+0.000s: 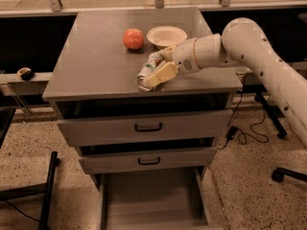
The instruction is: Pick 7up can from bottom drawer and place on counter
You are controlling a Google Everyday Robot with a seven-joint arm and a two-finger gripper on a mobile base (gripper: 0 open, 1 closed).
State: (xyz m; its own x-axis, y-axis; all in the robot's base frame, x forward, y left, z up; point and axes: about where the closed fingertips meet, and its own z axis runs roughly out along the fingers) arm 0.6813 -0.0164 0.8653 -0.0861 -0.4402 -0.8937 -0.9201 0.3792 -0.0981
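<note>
The 7up can (pixel 147 70), silver and green, lies tilted on the counter (pixel 96 61) near its front edge, its lower end touching the surface. My gripper (pixel 151 74) reaches in from the right and is shut on the can; one cream finger (pixel 161 74) lies across its near side and the other is hidden behind it. The bottom drawer (pixel 153 198) is pulled out below the cabinet, and its grey tray holds nothing I can see.
A red-orange apple (pixel 134 38) and a white bowl (pixel 166 35) sit on the counter just behind the can. Two upper drawers with black handles (pixel 147 127) are slightly open. Cables and a chair base lie on the floor at the right.
</note>
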